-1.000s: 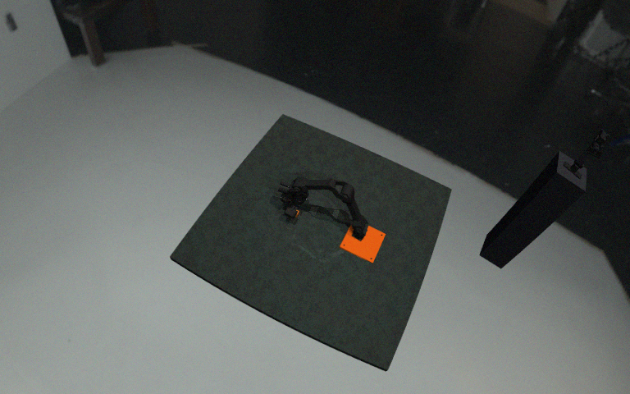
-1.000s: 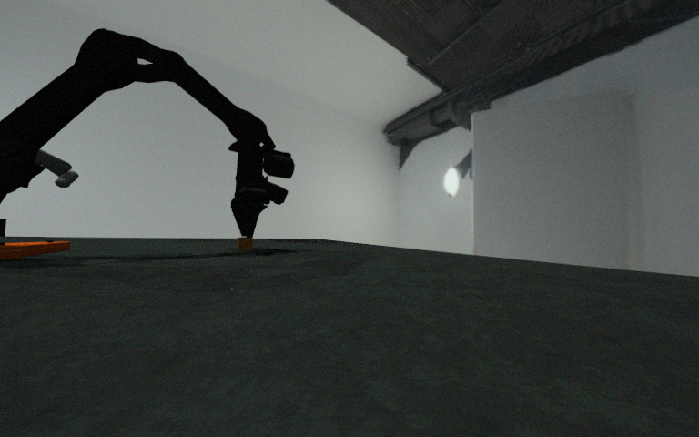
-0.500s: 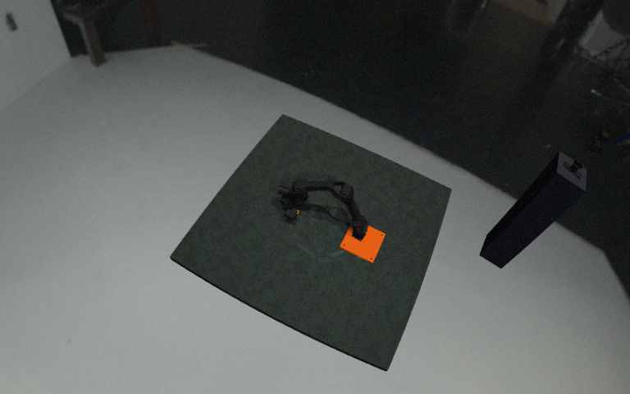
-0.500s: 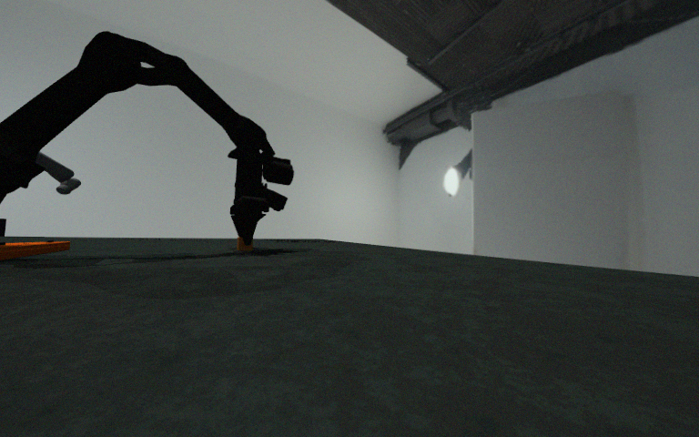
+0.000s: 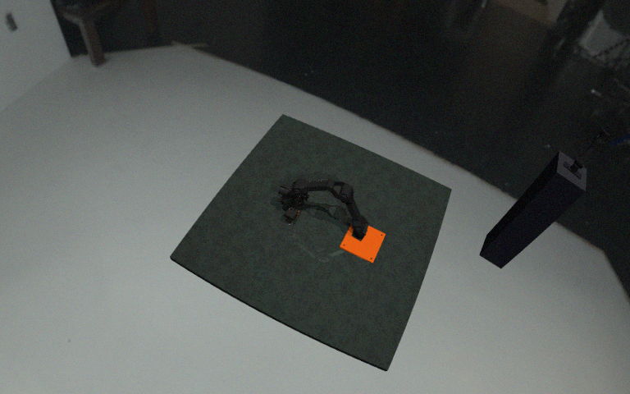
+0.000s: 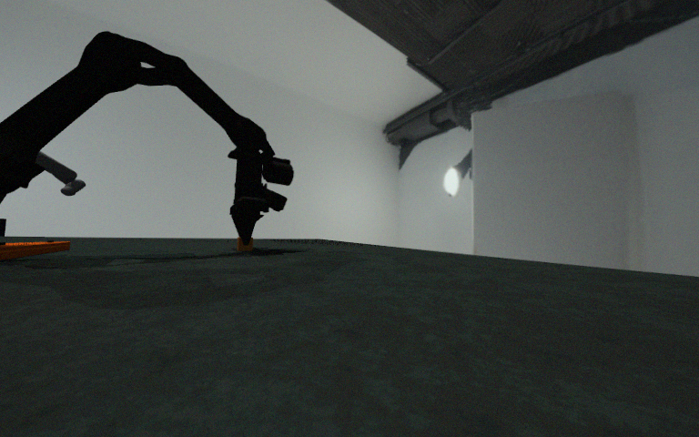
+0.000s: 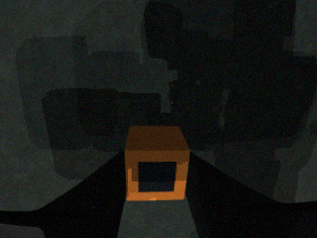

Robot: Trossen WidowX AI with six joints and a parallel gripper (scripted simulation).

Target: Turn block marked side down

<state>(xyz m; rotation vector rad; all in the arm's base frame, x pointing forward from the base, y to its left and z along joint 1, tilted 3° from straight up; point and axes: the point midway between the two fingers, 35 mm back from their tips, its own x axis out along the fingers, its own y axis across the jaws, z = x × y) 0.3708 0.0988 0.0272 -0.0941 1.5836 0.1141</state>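
A dim room with pale grey walls [image 6: 329, 169] and a dark beamed ceiling [image 6: 515, 35]. One round wall lamp [image 6: 451, 181] glows beside a white partition [image 6: 552, 180]. The pale floor [image 5: 93, 232] carries a dark green mat [image 5: 288, 287]. A wooden bench [image 5: 90, 37] stands in the far corner, a dark post [image 5: 534, 208] to the right.

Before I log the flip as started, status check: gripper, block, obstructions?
Gripper shut on orange block, fingers on both sides. Block on mat, dark-square marked side up. Nothing near in the way.
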